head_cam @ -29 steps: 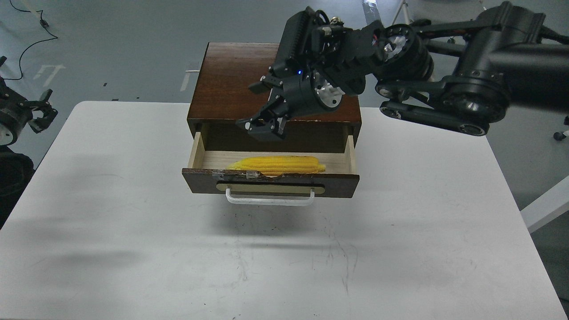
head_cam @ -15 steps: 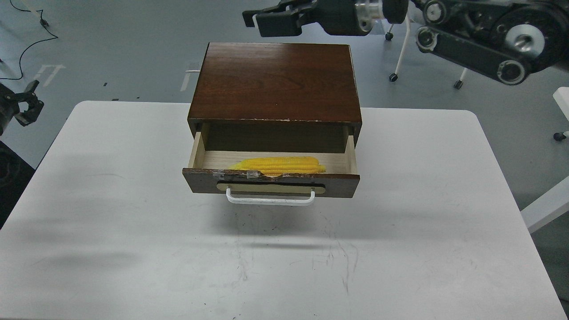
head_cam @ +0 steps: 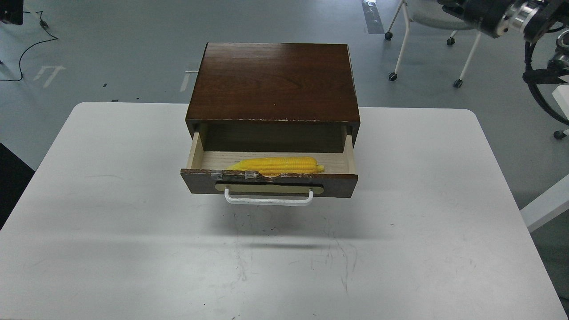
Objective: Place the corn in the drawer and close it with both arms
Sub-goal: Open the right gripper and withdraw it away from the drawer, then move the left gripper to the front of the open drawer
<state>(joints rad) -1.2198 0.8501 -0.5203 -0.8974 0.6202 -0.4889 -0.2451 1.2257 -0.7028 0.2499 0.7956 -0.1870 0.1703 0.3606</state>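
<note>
Head view shows the corn lying lengthwise in the drawer, close behind the front panel, tapered end to my left. That drawer stands pulled well out of the dark-brown cabinet, its white handle facing me over the white counter.

Neither pincer is in frame. Only a stretch of the right arm shows at the top right corner, so I cannot tell whether its pincer is apart or together; the left arm is out of sight but for a small dark piece at the top left corner.

As I judge it, placing is finished and closing remains. Risks from here:
- Pushing on one side of the front panel could skew the drawer in its opening and jam it.
- A hard shove may slide the whole cabinet back across the counter instead of seating the drawer.
- The chipped, taped top edge might snag a fingertip coming down from above.
</note>
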